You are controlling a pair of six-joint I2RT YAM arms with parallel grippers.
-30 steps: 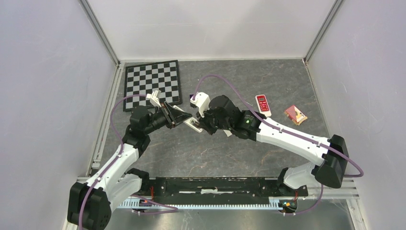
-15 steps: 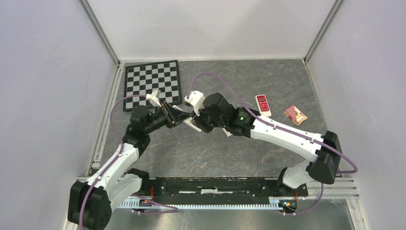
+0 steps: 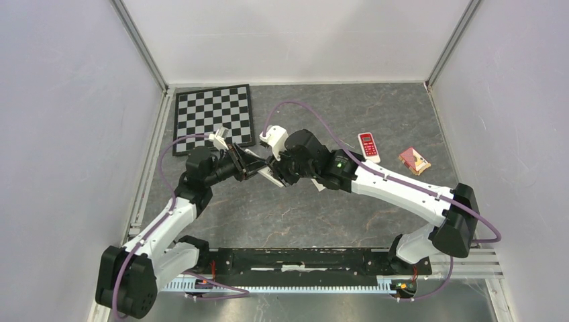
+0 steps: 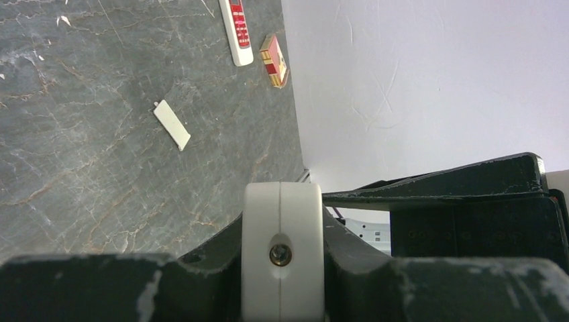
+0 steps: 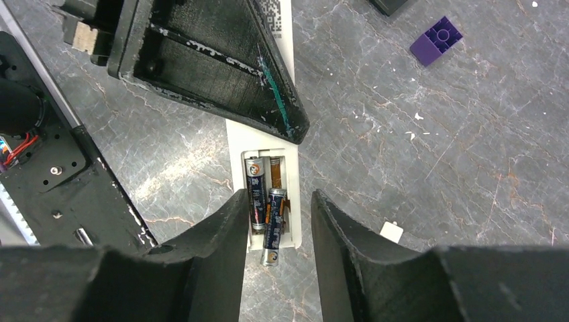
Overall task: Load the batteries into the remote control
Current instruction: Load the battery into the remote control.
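I am holding my right claw (image 5: 278,196) apart, its matte black fingers hanging either side of the open bay low in the middle of the wrist view, gripping nothing. My left claw (image 3: 249,165) is clamping the remote control (image 5: 241,137), a smooth white plastic bar. The first battery (image 5: 254,194) is lying flat in the left slot. The second battery (image 5: 274,225) is sitting crooked, poking past the bay's lower edge. Both are glossy dark cylinders with gold bands. I am judging that seating it and refitting the thin white cover (image 4: 172,125), lying on the veined grey stone desk (image 5: 436,168), are remaining
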